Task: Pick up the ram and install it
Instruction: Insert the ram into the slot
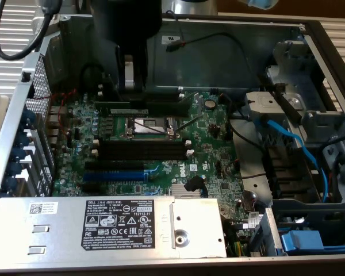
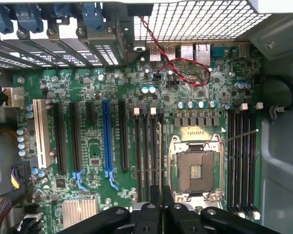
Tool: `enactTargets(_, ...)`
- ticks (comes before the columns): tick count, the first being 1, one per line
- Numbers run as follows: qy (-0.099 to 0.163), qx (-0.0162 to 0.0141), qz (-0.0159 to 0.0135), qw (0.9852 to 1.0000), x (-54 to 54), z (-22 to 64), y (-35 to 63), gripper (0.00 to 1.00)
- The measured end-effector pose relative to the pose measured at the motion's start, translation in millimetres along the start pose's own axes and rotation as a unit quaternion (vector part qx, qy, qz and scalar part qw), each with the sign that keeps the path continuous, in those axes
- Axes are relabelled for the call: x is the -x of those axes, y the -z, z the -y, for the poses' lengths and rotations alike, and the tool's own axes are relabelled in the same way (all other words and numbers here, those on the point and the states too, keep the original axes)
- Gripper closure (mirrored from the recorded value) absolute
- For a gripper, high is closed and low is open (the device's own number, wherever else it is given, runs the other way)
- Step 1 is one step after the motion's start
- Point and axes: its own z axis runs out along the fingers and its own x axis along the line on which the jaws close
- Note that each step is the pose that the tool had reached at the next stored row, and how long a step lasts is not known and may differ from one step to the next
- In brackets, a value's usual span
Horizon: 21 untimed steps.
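Arm pose: we see the arm (image 1: 126,29) come in over the far wall of the open computer case (image 1: 230,52) and point straight down at the motherboard (image 1: 213,149).
Gripper position: the gripper (image 1: 133,91) hangs above the board, not touching it. In the exterior view it sits beyond the CPU socket (image 1: 149,126).
Gripper, wrist view: the gripper (image 2: 161,192) lines up along the black memory slots (image 2: 145,156), just beside the CPU socket (image 2: 193,168) on the side of the blue expansion slot (image 2: 106,136).
Gripper state: we read the two fingers (image 2: 154,209) as drawn close together, pinching the ram by its upper edge.
Ram: the ram (image 1: 155,103) is a long dark green stick with a pale label strip. It lies directly under the fingertips, level and standing on edge.
Ram orientation: it runs parallel to the memory slots (image 1: 144,148), reaching further toward the exterior view's right than toward its left.
Ram seating: its lower edge hangs clear above the slots.
Slots: the four near ones, with white end clips, look bare to us.
Surroundings: the blue expansion slot (image 1: 115,171) lies nearer the camera. The grey power supply (image 1: 57,230) with its black label lies nearest.
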Motion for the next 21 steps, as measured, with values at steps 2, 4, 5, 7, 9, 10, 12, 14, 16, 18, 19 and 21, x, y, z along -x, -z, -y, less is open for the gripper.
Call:
enactTargets(2, 0.0, -0.0001, 0.0006, 1.0, -3.6, 0.1, -0.6, 0.88)
enactTargets(4, 0.0, 0.0001, 0.0012, 1.0, -6.0, 0.1, -1.8, 0.88)
enactTargets(5, 0.0, 0.0001, 0.0012, 1.0, -6.1, 0.1, -2.7, 0.88)
enactTargets(7, 0.0, 0.0004, 0.0011, 1.0, -6.3, 0.5, -3.6, 0.88)
enactTargets(9, 0.0, 0.0011, 0.0014, 1.0, -8.8, 1.2, -3.8, 0.88)
enactTargets(10, 0.0, 0.0016, 0.0015, 1.0, -9.6, 1.9, -4.1, 0.88)
enactTargets(12, 0.003, 0.0037, 0.0015, 1.0, -9.7, 3.9, -4.7, 0.88)
enactTargets(14, 0.006, 0.0054, 0.0018, 1.0, -9.7, 4.3, -5.3, 0.88)
enactTargets(16, 0.008, 0.0066, 0.0019, 0.9999, -9.8, 4.2, -6.7, 0.88)
enactTargets(18, 0.009, 0.0087, 0.0019, 0.9999, -9.9, 4.1, -9.0, 0.88)
enactTargets(19, 0.01, 0.0099, 0.0019, 0.9999, -10.0, 4.1, -10.4, 0.88)
enactTargets(21, 0.011, 0.0123, 0.0019, 0.9999, -10.0, 4.4, -13.0, 0.88)
